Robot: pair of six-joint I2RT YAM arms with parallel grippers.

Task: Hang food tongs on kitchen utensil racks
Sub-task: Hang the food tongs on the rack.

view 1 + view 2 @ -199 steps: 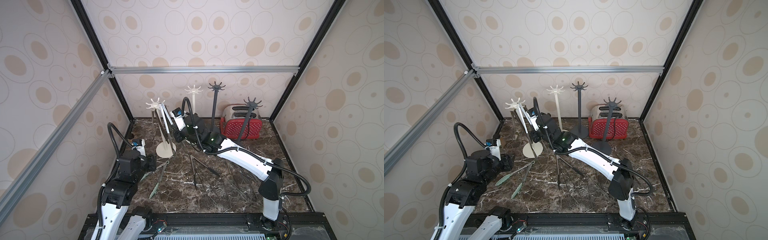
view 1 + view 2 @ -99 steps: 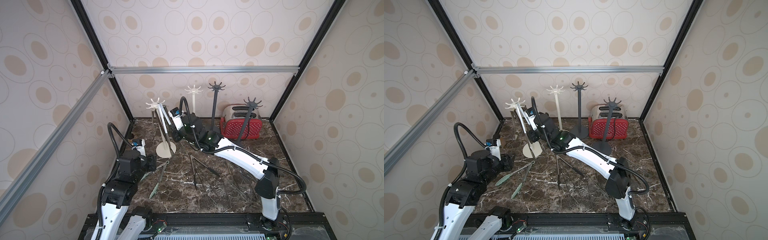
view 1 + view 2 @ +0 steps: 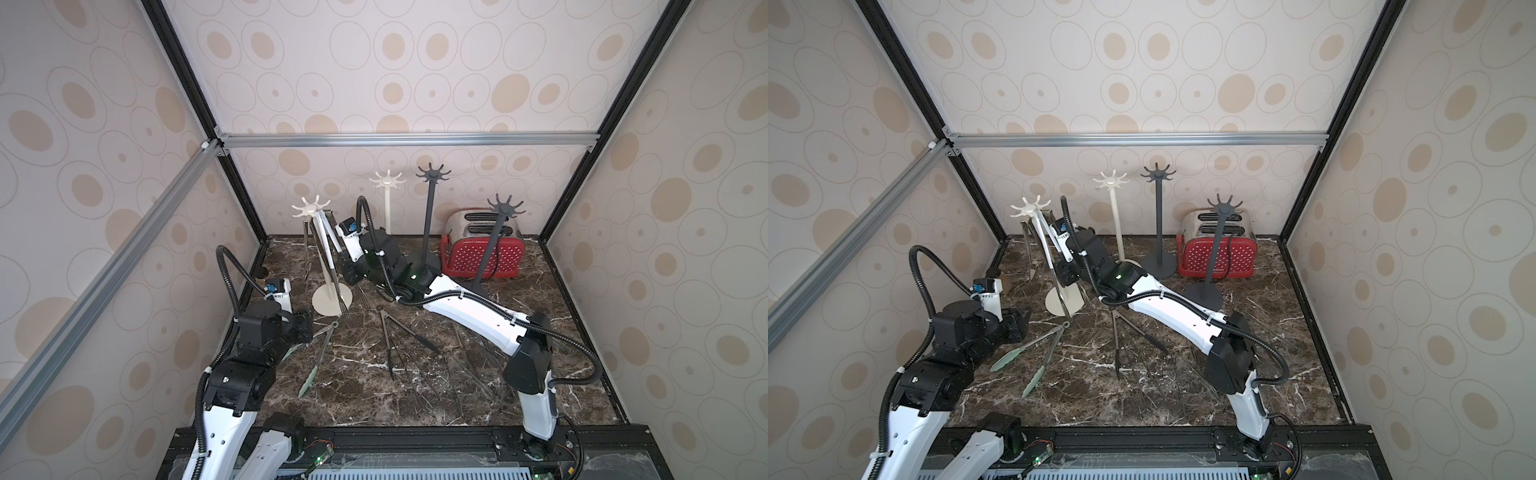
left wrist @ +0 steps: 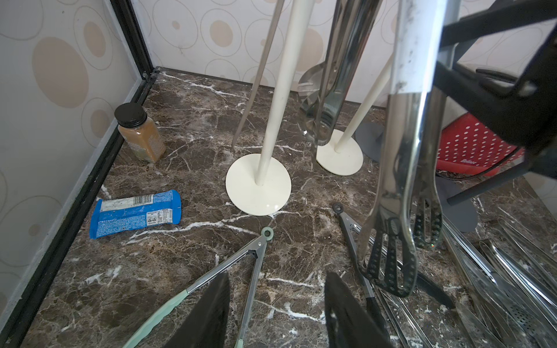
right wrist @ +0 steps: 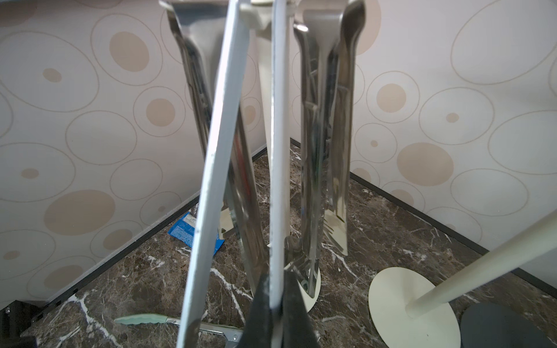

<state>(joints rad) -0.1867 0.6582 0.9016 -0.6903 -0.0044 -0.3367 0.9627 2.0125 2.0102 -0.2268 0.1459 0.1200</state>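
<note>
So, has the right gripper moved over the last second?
Yes: the right gripper edged closer to the near cream rack, away from the toaster.

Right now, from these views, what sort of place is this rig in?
Likely a lab test cell dressed as a kitchen counter, not a real kitchen: an aluminium frame bar and wallpapered panels box in a marble-look top holding a red toaster and utensil racks.
</note>
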